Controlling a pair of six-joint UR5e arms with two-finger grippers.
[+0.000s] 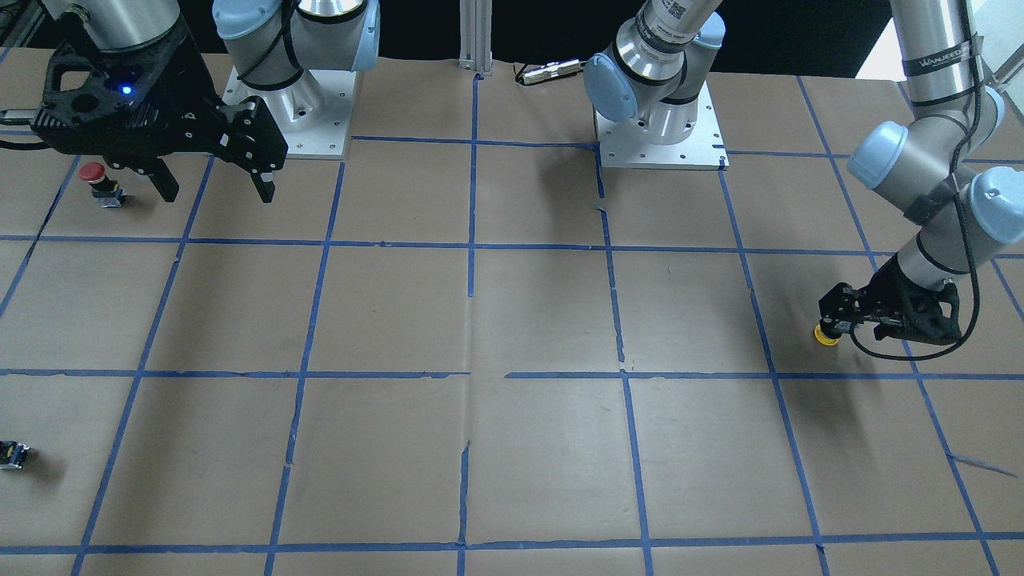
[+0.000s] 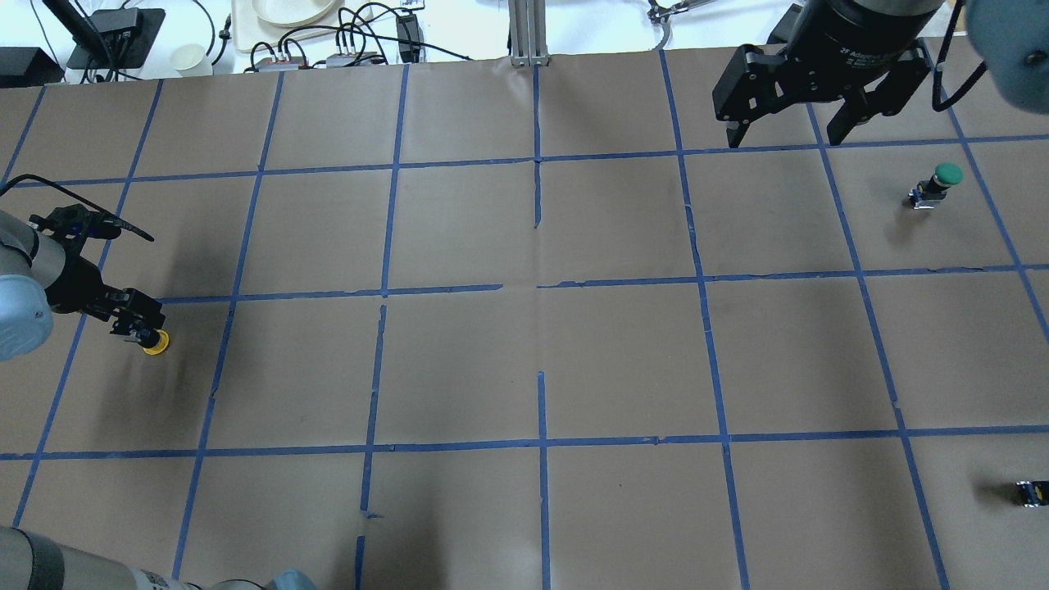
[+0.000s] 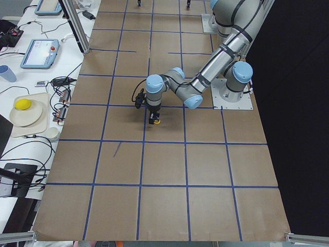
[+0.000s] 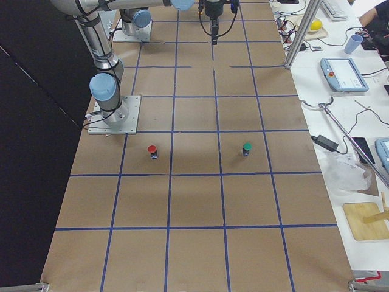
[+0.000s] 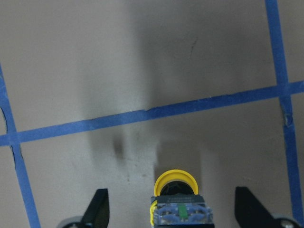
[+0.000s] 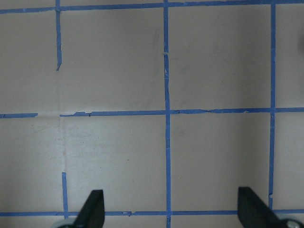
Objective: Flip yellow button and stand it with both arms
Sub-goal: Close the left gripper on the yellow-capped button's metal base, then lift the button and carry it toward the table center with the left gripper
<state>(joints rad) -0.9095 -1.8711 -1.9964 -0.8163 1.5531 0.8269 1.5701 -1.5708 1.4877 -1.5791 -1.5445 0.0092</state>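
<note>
The yellow button (image 5: 175, 183) is on the brown paper at my left end of the table, its yellow cap pointing away from the wrist camera and its black-and-grey block body (image 5: 179, 214) toward it. My left gripper (image 5: 174, 211) is low over it, open, with a fingertip (image 5: 99, 209) well clear on each side and not touching. The cap also shows in the overhead view (image 2: 156, 342) and the front view (image 1: 826, 335), just beyond the left gripper (image 2: 135, 321). My right gripper (image 2: 778, 135) hangs open and empty, high over the far right.
A red-capped button (image 1: 96, 180) stands below the right gripper. A green-capped button (image 2: 938, 182) stands at the far right. The small dark block (image 2: 1031, 492) near the right edge of the overhead view is the red-capped button's body, its cap out of frame. Blue tape lines grid the paper.
</note>
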